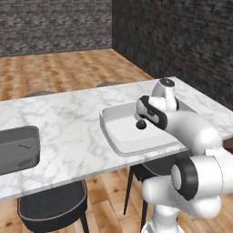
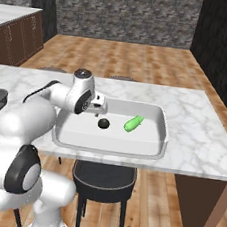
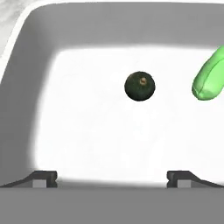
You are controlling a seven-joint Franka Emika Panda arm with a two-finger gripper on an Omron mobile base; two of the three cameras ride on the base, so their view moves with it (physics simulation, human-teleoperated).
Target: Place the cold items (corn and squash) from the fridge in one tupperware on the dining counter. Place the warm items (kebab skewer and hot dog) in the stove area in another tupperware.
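- Gripper [image 3: 112, 177] spread wide, empty, hovering over the white tupperware [image 2: 160, 122] on the dining counter [image 2: 194, 125].
- Squash [image 3: 139, 86], round and dark, straight ahead on the floor of the tupperware.
- Corn [image 3: 210, 78] beside it, long axis slanted, cut off at the hand view's edge.
- Dark tupperware [image 1: 18, 148] well apart, only partly in view.

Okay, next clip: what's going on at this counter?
The robot's gripper hangs open and empty over a white tupperware on the dining counter. Inside lie a dark green round squash and a light green corn, apart from each other. A second, dark grey tupperware sits further along the counter.
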